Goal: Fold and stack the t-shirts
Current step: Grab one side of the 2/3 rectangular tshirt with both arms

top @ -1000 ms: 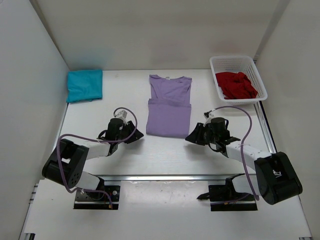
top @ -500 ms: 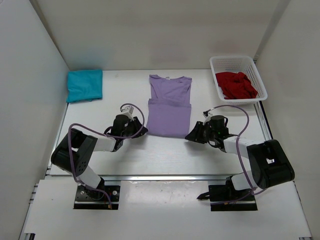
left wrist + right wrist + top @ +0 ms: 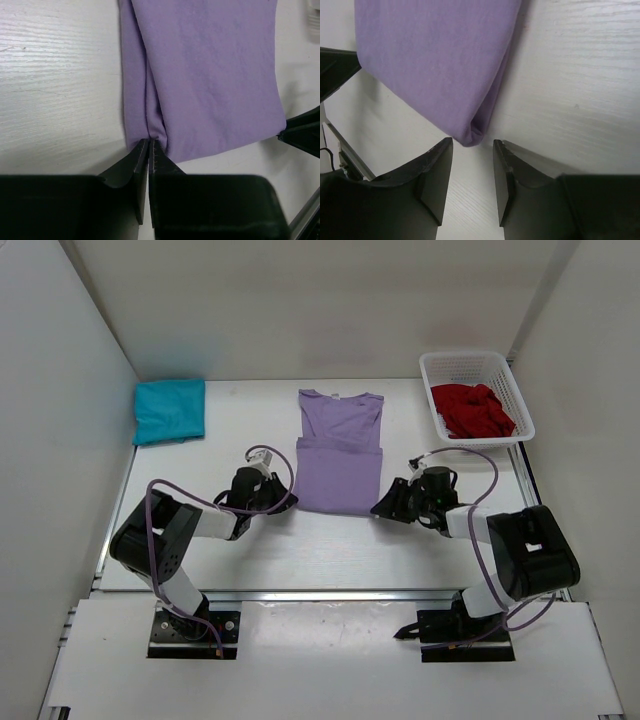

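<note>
The lavender t-shirt point(image 3: 339, 452) lies partly folded in the middle of the table, collar at the far end. My left gripper point(image 3: 288, 502) is shut on its near left corner point(image 3: 155, 131). My right gripper point(image 3: 379, 508) is open, its jaws point(image 3: 472, 145) either side of the near right corner point(image 3: 472, 132), not closed on it. The teal t-shirt point(image 3: 169, 410) lies folded at the far left. The dark red t-shirt point(image 3: 472, 410) is bunched in the basket.
A white mesh basket point(image 3: 478, 365) stands at the far right. White walls enclose the table on the left, back and right. A metal rail runs along the near edge.
Both grippers have moved in to the near corners of the lavender t-shirt. The left one has closed on its corner.
</note>
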Tool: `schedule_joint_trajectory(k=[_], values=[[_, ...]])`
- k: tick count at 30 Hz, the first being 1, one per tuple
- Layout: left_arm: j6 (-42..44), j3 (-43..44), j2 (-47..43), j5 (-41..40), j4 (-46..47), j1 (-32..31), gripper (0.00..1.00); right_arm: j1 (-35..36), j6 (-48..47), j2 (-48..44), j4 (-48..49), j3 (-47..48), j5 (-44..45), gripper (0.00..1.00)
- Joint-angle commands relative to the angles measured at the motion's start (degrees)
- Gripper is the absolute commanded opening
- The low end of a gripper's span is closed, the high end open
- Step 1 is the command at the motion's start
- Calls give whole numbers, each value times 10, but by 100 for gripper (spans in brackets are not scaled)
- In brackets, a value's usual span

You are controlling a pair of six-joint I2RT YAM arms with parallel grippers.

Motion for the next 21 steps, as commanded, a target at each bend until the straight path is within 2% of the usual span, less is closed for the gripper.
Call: schedule_joint_trajectory(k=[1, 5, 6, 8, 11, 16, 21], values=[[-6, 14, -8, -3, 19, -11, 14, -9, -9, 21, 33, 25, -1, 36], [-19, 16, -11, 9, 18, -8, 0, -2, -5, 44, 41, 35, -18, 30], [-22, 15, -10, 7, 12, -5, 0, -3, -1, 50, 48, 36, -26, 28], [-23, 14, -17, 11, 7, -3, 0, -3, 2, 55, 52, 38, -25, 14], [-28, 3, -35, 15, 7, 8, 0, 2, 0, 46, 43, 40, -16, 0], [-61, -48, -57, 44, 28, 53, 0, 1, -7, 13, 22, 32, 9, 0], [-61, -66, -79, 51, 24, 58, 0, 2, -9, -6, 4, 17, 15, 0]])
